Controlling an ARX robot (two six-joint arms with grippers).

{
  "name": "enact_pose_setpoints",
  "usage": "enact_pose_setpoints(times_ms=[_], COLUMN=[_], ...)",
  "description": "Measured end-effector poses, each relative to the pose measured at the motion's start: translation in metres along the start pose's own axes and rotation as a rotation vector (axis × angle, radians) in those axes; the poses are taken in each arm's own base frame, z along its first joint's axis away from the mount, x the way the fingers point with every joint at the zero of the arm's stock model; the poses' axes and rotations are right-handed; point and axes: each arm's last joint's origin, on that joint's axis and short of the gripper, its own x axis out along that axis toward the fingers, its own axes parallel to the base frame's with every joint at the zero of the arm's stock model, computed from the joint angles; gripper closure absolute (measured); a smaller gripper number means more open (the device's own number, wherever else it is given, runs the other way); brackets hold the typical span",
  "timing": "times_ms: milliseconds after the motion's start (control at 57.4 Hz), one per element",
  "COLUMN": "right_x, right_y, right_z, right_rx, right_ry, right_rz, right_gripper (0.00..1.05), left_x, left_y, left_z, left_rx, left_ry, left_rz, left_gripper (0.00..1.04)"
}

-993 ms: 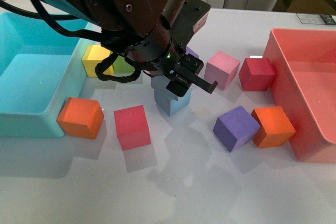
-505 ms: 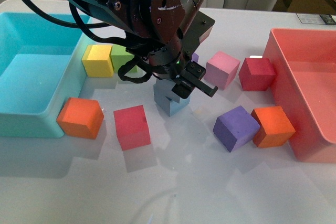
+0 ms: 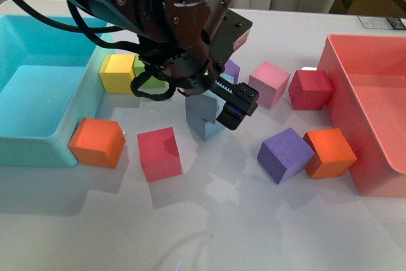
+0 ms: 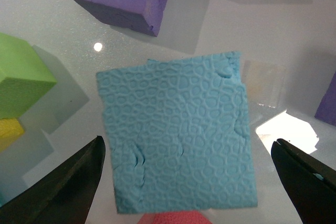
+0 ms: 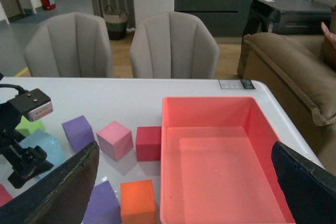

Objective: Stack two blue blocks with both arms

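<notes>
Two sky-blue blocks stand stacked mid-table under my black left arm (image 3: 171,11). From the left wrist view the upper one's embossed top (image 4: 176,135) fills the space between the fingers (image 4: 79,182), with a gap on each side. My left gripper (image 4: 187,148) is open above it, touching nothing. The second blue block lies beneath. In the right wrist view the same stack (image 5: 44,148) shows far off beside the left arm. My right gripper (image 5: 185,148) is open and empty, high up and facing the salmon bin (image 5: 220,106); it is out of the front view.
A turquoise bin (image 3: 38,93) stands left and the salmon bin (image 3: 380,93) right. Round the blue blocks lie red (image 3: 160,153), orange (image 3: 97,142), yellow (image 3: 117,72), green (image 3: 147,79), purple (image 3: 285,155), orange (image 3: 330,152), pink (image 3: 268,84) and dark red (image 3: 311,89) cubes.
The left arm has shifted a little left and its wrist has turned above the blue blocks. The blocks and the other cubes stay where they were.
</notes>
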Motion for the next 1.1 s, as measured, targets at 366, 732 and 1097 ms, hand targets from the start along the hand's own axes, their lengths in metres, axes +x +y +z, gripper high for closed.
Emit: enact_pose_setpoints(times_ms=[366,732,1097], right_x=[0.0,0.0,0.0], right_y=[0.0,0.0,0.0], right_z=[0.0,0.0,0.0], right_rx=[0.0,0.0,0.0], right_ry=[0.0,0.0,0.001], right_rz=[0.0,-0.001,0.0], right_gripper=[0.09,0.09,0.09], left_x=[-0.088,-0.128,-0.197], left_y=[0.045,0.069,0.076], left_z=[-0.015,-0.059,-0.136], left_rx=[-0.192,-0.325,-0.418], left_ry=[-0.274,-0.488,-0.889], left_rz=[0.015,0.262,0.521], left_gripper=[0.09,0.19,0.81])
